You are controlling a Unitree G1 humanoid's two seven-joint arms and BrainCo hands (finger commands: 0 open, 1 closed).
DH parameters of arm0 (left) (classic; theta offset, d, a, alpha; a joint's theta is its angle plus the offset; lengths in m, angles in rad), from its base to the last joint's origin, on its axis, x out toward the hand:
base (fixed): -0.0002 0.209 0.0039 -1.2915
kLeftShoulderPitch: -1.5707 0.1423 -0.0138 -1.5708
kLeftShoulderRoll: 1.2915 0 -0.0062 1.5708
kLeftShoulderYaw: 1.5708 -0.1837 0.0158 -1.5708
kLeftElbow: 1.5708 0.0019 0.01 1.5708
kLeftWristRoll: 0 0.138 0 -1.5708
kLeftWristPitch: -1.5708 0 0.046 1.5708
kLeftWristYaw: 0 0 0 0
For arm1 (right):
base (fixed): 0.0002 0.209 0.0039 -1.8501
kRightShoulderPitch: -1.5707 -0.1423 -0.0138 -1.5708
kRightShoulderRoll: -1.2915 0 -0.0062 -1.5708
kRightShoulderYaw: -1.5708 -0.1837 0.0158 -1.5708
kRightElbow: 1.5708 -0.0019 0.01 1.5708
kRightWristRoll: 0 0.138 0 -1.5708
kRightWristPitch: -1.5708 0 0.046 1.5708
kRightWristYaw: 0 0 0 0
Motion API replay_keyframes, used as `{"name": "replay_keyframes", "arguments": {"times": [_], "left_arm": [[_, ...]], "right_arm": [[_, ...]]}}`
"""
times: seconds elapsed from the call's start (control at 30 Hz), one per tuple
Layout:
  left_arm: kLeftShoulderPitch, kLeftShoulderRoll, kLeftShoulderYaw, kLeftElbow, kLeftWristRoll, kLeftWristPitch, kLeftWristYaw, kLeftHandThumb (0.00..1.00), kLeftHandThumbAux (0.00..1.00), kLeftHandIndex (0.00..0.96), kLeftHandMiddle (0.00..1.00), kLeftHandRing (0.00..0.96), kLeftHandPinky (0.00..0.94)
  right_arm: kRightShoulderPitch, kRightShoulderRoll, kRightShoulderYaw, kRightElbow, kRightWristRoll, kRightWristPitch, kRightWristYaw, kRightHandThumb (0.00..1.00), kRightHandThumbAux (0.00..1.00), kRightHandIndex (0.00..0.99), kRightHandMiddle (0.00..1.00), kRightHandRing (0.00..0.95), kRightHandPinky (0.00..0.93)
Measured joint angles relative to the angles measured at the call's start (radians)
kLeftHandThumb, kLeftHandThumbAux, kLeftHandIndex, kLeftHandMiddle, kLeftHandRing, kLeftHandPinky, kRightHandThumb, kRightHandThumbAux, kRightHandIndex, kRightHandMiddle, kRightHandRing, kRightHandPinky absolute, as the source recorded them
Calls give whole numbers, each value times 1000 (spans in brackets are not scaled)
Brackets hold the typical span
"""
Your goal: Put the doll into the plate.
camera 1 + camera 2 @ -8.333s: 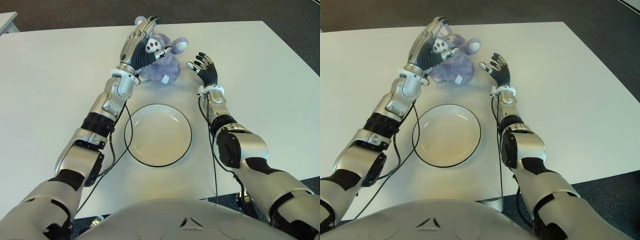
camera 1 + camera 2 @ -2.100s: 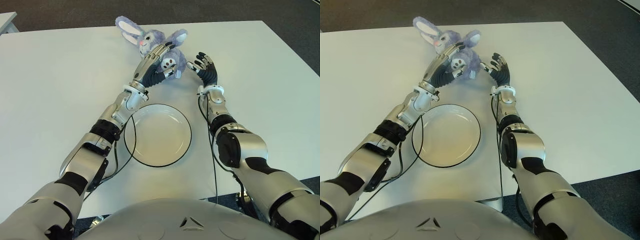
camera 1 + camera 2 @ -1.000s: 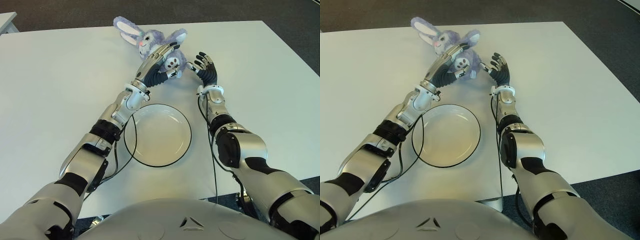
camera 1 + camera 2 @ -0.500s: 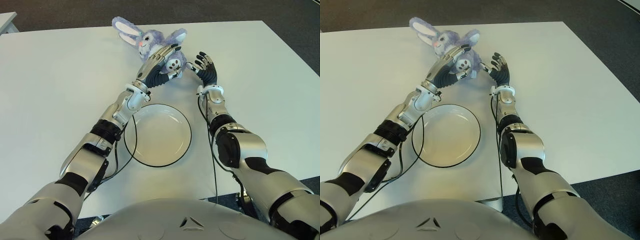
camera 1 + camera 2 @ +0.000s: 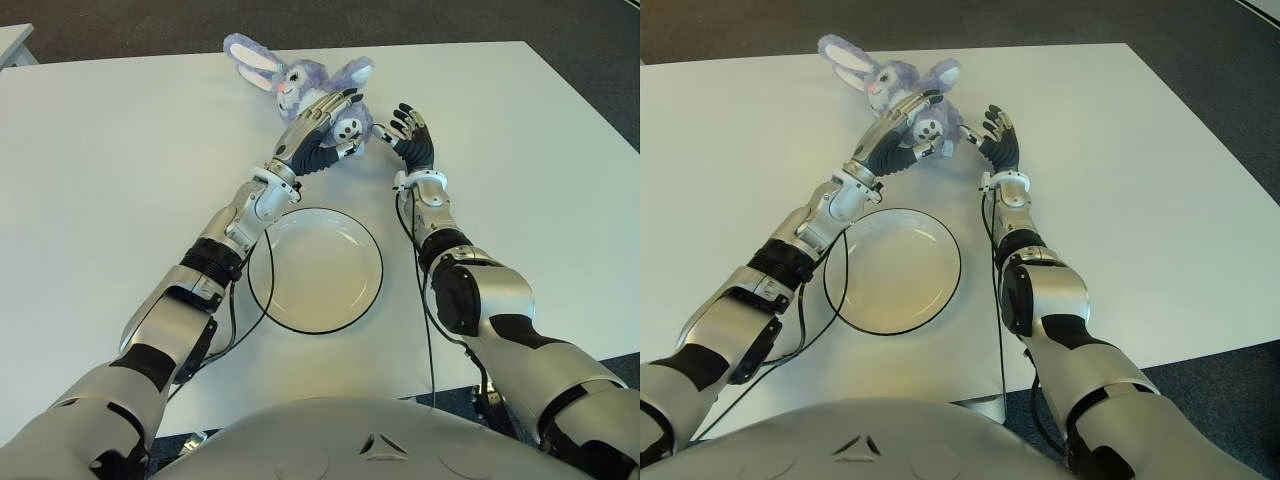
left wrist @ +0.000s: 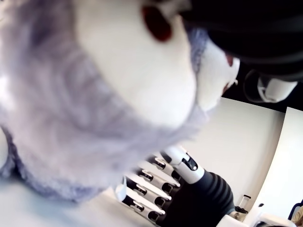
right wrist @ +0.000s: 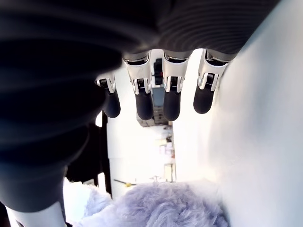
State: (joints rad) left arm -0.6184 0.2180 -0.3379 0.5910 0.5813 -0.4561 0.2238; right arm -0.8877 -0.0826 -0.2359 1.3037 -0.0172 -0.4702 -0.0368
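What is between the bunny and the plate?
The left hand open against the bunny and its wrist, above bare table; the plate is nearer. Both eye views show it.

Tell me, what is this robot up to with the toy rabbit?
The left hand is open at the purple rabbit doll at the far side of the white table. The right hand shows just to the doll's right, fingers spread, holding nothing. The white plate, nearer the robot, has nothing in it, so the doll is not yet in the plate.

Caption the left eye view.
Left hand open against the purple plush bunny beyond the empty plate; right hand open beside it.
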Motion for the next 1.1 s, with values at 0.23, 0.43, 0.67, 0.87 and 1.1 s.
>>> {"name": "replay_keyframes", "arguments": {"times": [0.23, 0.43, 0.67, 0.87, 1.1], "left_arm": [[-17, 6, -8, 6, 13, 15, -15, 488, 202, 0, 0, 0, 0], [-53, 20, -34, 41, 55, 20, -4, 475, 200, 0, 0, 0, 0], [-83, 36, -57, 90, 103, 18, 54, 453, 200, 0, 0, 0, 0], [-97, 44, -78, 124, 131, 12, 105, 455, 200, 0, 0, 0, 0], [-118, 49, -98, 154, 167, 13, 159, 416, 207, 0, 0, 0, 0]], "right_arm": [[0, 0, 0, 0, 0, 0, 0, 0, 773, 119, 136, 116, 119], [0, 0, 0, 0, 0, 0, 0, 0, 775, 120, 138, 117, 122], [0, 1, -1, 0, 2, 0, 0, 0, 782, 126, 149, 127, 129], [0, 1, -3, 0, 3, -1, 0, 0, 787, 129, 154, 134, 137], [0, 2, -5, 0, 4, -1, 1, 0, 777, 128, 154, 137, 140]]}}
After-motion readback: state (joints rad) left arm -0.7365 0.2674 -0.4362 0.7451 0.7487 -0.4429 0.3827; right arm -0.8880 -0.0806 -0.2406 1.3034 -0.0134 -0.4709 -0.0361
